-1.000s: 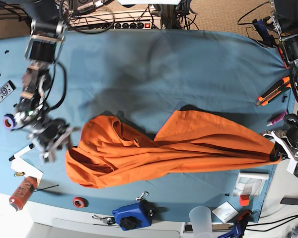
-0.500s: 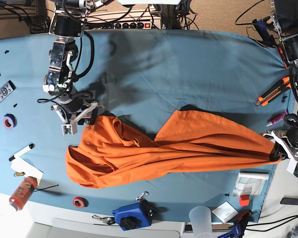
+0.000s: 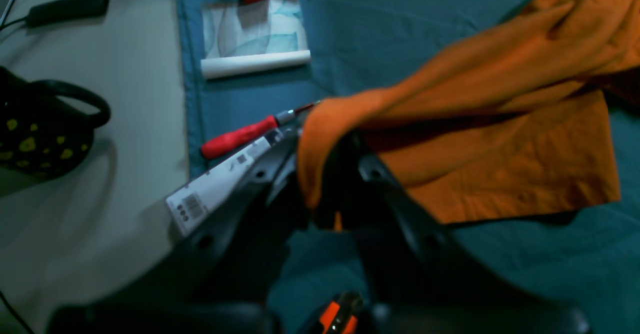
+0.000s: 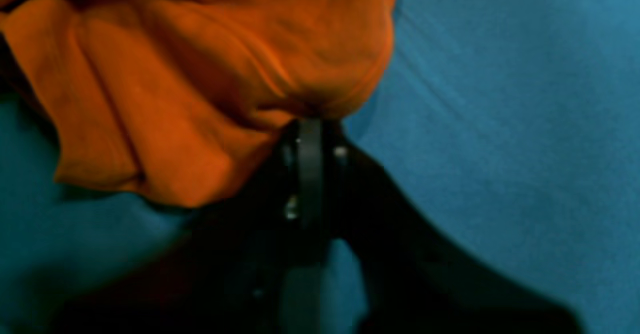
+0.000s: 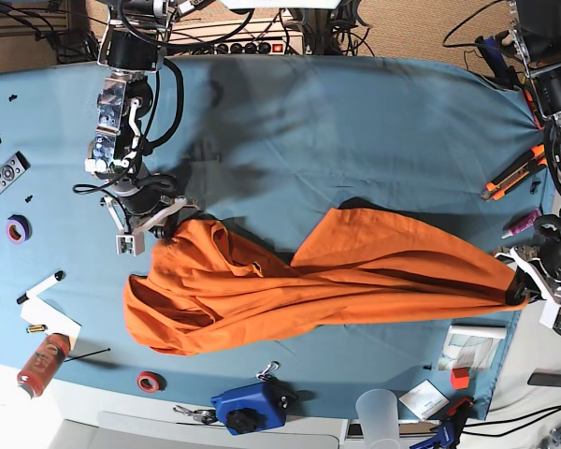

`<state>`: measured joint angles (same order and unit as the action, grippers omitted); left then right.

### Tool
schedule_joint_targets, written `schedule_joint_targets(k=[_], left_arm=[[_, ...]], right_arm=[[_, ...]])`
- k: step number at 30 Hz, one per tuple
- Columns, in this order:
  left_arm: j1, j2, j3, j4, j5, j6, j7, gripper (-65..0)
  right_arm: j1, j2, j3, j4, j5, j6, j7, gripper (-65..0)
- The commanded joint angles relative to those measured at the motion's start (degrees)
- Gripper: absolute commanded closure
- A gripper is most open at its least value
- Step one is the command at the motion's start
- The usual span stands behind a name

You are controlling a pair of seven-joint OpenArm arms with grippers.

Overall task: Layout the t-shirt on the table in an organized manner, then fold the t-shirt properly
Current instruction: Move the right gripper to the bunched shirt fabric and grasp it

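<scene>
The orange t-shirt [image 5: 337, 271] lies bunched and stretched across the teal table [image 5: 355, 131], from the near left to the right edge. My right gripper [image 5: 161, 227] is at the shirt's upper left corner. In the right wrist view its fingers [image 4: 310, 138] are shut, pinching a fold of the orange cloth [image 4: 200, 83]. My left gripper [image 5: 519, 285] is at the table's right edge, shut on the shirt's gathered far end. The left wrist view shows that cloth [image 3: 500, 138] draped over and between the black fingers [image 3: 280, 174].
A remote [image 5: 2, 178], purple tape roll [image 5: 17, 227], marker [image 5: 39, 285] and red bottle [image 5: 42, 365] line the left margin. A red tape ring [image 5: 150, 381], blue device [image 5: 252, 407] and plastic cup [image 5: 379, 412] sit along the front. An orange cutter [image 5: 514, 173] and red screwdriver [image 3: 240, 136] lie right.
My right arm swung from the table's left margin to the shirt's upper left corner, and its jaws have closed on the cloth. The left arm has not moved.
</scene>
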<state>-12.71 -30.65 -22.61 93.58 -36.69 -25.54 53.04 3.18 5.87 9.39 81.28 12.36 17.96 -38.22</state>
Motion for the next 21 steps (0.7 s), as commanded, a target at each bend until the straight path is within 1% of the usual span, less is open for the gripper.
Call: schedule_joint_targets(k=[1,6,10,13,17,19,21], left_arm=[[-1.3,-1.2,-0.5,0.9,-0.8,0.1,-1.6,0.0],[-1.3,-1.2,-0.5,0.9,-0.8,0.1,-1.6,0.0],[-1.3,-0.7,-0.5,0.9,-0.8,0.0,-1.6,0.0],[-1.2,-0.3,-0.5,0.9,-0.8,0.0,-1.6,0.0],[-1.2,-0.3,-0.5,0.9,-0.8,0.0,-1.6,0.0],[-1.3,-0.3,-0.5,0.9,-0.8,0.0,-1.6,0.0],[-1.3,-0.3,-0.5,0.9,-0.8,0.0,-1.6,0.0]], right_arm=[[0.5,0.3,0.0,0.0,-0.2,0.2,-2.2,0.0],[0.6,0.3,0.0,2.1,-0.2,0.2,-11.3,0.0],[0.5,0.3,0.0,8.8,-0.2,0.2,-15.9,0.0],[-0.5,0.3,0.0,17.5,-0.4,0.3,-16.0,0.0],[-2.5,0.5,0.0,29.0,-0.4,1.5,-16.0,0.0],[-3.3,0.5,0.0,32.0,-0.4,1.5,-16.1,0.0],[-3.4,0.5,0.0,32.8,-0.4,2.6,-17.7,0.0]])
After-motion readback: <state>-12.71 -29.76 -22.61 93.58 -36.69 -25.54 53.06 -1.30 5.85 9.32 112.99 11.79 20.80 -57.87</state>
